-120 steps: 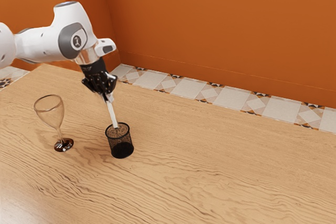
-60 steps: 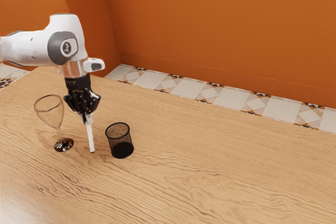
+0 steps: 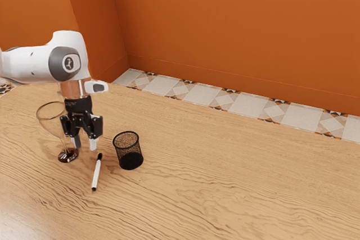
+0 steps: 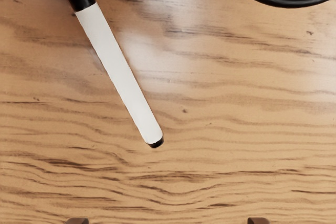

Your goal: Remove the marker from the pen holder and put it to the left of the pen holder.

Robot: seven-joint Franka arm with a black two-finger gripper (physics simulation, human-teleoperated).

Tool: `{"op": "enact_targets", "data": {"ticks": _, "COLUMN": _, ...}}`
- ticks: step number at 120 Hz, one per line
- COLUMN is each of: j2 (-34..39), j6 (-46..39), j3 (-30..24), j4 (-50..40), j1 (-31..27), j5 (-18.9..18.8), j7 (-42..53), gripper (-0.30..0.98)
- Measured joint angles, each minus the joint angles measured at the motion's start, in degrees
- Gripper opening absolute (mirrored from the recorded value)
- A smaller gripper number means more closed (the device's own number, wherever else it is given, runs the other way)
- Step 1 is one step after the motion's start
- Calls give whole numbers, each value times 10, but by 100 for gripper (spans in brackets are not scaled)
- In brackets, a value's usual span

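My gripper (image 3: 85,143) stands open above the table, between the wine glass and the pen holder, its fingers apart with nothing between them. Its fingertips show at the wrist view's lower edge, where the gripper (image 4: 168,221) is spread wide. The white marker (image 3: 97,171) with black ends is out of the holder, down at the tabletop on the holder's exterior-view left side; whether it is fully flat I cannot tell. In the wrist view the marker (image 4: 121,74) is free of the fingers. Upright and apart from it stands the black mesh pen holder (image 3: 129,151), its rim (image 4: 286,3) partly in the wrist view.
A wine glass (image 3: 68,155) stands at the exterior view's left, partly hidden behind my gripper and close to it. The wooden table (image 3: 225,167) extends toward the exterior view's right, with an orange wall (image 3: 236,32) beyond.
The marker went from the holder toward the exterior view's left in my gripper. My fingers have since opened and let it go; it has tipped over from upright. My hand came lower.
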State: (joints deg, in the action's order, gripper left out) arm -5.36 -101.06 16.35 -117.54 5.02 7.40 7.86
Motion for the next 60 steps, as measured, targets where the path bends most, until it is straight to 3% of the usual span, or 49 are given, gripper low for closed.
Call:
{"op": "enact_targets", "data": {"ticks": 20, "j2": 16, "j6": -24, "j3": -3, "j4": 115, "j1": -6, "j5": -4, "j7": 9, "gripper": 51}}
{"op": "enact_targets", "data": {"ticks": 60, "j2": 31, "j6": -39, "j3": -7, "j4": 127, "j1": 9, "j5": -7, "j7": 20, "gripper": 63}}
